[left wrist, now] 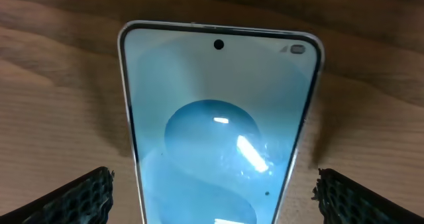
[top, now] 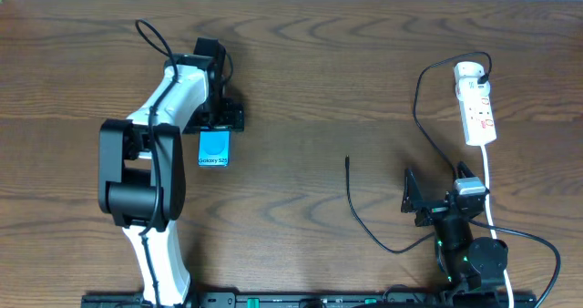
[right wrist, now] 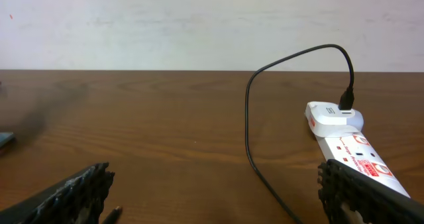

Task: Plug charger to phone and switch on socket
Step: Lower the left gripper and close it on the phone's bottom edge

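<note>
The phone [top: 213,149] lies flat on the wooden table with its cyan screen up. It fills the left wrist view [left wrist: 218,118]. My left gripper [top: 219,119] hovers over the phone's far end, open, with one finger on each side of the phone [left wrist: 212,197] and neither touching it. The charger's black cable [top: 364,224] runs from its plug [top: 477,72] in the socket [top: 478,107] down across the table. Its connector tip [top: 347,160] lies loose and also shows in the right wrist view [right wrist: 112,215]. My right gripper [top: 440,192] is open and empty [right wrist: 215,191]. It sits near the front edge and faces the socket [right wrist: 351,151].
The socket's white cord [top: 489,189] runs down past my right arm to the table's front edge. The left arm's white body [top: 159,135] stretches over the table's left part. A pale wall [right wrist: 199,25] stands behind the table.
</note>
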Tool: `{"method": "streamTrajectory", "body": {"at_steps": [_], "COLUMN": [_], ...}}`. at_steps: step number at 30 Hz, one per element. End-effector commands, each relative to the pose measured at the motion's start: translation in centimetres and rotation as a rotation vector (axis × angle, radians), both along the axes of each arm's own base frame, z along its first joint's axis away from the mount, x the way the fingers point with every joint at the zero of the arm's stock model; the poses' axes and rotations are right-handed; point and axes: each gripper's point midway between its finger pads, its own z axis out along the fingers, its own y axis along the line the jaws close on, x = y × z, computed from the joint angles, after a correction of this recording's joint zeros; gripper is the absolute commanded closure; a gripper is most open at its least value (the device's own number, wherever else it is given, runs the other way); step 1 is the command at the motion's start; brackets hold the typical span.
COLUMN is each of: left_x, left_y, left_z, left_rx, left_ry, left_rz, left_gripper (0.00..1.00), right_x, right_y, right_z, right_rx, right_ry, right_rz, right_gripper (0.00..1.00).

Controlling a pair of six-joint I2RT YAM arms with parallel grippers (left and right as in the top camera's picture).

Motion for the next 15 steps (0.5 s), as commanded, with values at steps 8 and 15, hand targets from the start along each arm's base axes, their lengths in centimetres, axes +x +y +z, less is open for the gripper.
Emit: {"method": "streamTrajectory", "body": {"at_steps": [8, 15], "left_x": [-0.18, -0.41], "left_y": [0.45, 0.47], "left_z": [-0.59, -0.78], "left_rx": [0.017, 0.018], "left_ry": [0.01, 0.018], "left_rz": [0.008, 0.008], "left_gripper": [0.02, 0.02], "right_x": [-0.02, -0.03], "right_y": [0.05, 0.05], "right_z": [-0.08, -0.06], "right_rx": [0.012, 0.012], "right_ry": [0.003, 0.003], "right_rz": [0.0, 0.0], "right_gripper": [0.01, 0.01]}}
